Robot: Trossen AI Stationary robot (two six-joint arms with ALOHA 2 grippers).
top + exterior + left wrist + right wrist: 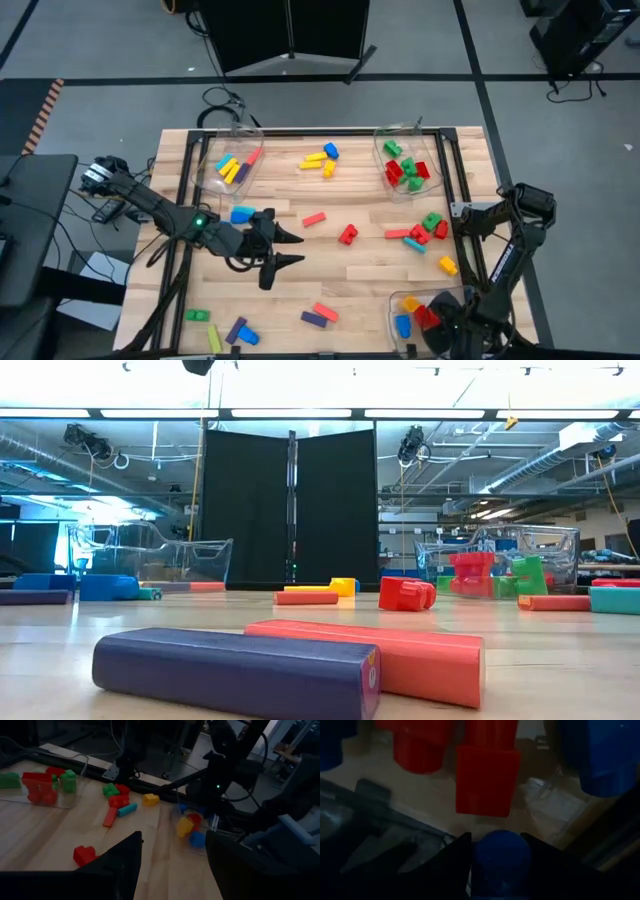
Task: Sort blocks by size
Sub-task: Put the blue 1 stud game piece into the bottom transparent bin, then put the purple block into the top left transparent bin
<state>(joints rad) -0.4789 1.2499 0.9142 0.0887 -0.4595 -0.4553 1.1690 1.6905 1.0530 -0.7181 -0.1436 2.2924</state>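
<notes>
Clutter of small coloured plastic blocks (346, 234) lies scattered across the wooden table (370, 285). Right gripper (500, 851), largely hidden inside the near clear bin (412, 305), clamps a blue stub (501, 855). Left gripper (290, 249), fingers apart, hangs over open mid-table.

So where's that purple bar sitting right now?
In the high view the purple bar lies near the table's front edge, about midway across, touching a red bar; the low view shows them side by side.
</notes>
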